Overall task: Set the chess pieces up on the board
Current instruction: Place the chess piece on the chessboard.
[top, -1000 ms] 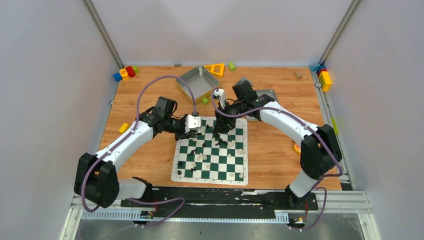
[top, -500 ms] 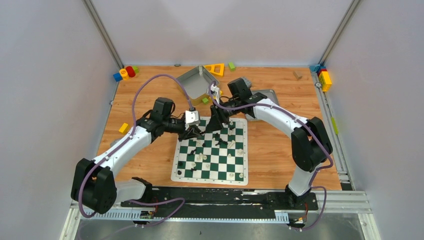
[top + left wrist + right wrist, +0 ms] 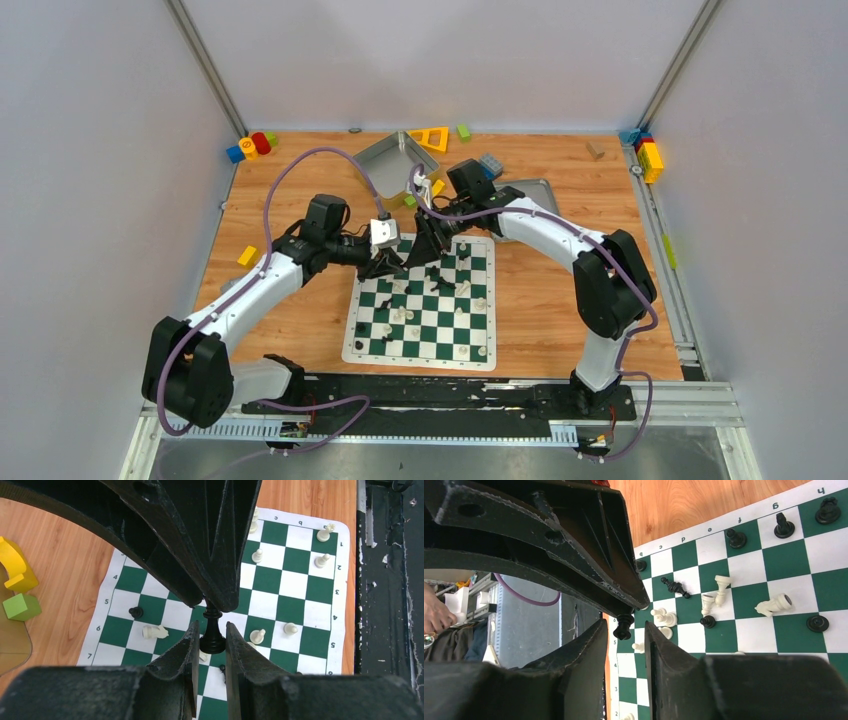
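The board lies in the middle of the table, with black and cream chess pieces scattered on it, some fallen over. Both grippers meet above its far left corner. My left gripper is shut on the base of a black chess piece. The piece's head points at my right gripper, which is open with its fingers either side of the head, not visibly touching it. A white knight lies on its side. Black pieces stand along the board's left edge.
A grey tray stands behind the board, and a second tray is to its right. A green cube and a yellow block lie near the board's far left. Toy blocks sit at the back corners.
My right gripper has moved left over the board's far squares to meet the left gripper. The left gripper has lifted slightly and drawn back a little.
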`<action>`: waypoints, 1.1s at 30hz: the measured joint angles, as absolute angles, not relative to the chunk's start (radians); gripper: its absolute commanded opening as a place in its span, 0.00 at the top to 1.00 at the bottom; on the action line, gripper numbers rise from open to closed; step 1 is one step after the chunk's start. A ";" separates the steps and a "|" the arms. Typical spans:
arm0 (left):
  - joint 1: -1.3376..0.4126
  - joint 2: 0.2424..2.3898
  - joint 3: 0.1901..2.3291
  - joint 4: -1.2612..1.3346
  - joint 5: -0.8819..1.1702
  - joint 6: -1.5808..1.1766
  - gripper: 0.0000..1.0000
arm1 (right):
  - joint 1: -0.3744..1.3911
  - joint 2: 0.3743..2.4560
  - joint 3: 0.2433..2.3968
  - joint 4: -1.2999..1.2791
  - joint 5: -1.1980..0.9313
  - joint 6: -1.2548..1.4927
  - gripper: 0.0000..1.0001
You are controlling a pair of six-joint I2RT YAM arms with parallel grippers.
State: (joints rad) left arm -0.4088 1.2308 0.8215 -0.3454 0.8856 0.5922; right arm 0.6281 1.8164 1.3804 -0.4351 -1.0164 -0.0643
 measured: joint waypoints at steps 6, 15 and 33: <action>-0.409 1.231 0.822 -0.345 0.884 0.589 0.89 | 0.628 1.820 1.382 -0.431 -1.029 -0.057 0.90; -0.400 1.225 0.815 -0.338 0.847 0.588 0.38 | 0.634 1.820 1.423 -0.461 -0.992 -0.078 1.00; -0.013 0.974 0.760 -0.477 0.545 0.587 0.09 | 0.766 1.950 1.757 -0.705 -0.609 -0.213 1.00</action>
State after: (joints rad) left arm -0.0128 0.9741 0.7605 -0.4774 0.5449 0.5873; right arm 0.7658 1.9503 1.7565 -0.7048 -0.6090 -0.2131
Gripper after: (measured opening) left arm 0.893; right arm 0.085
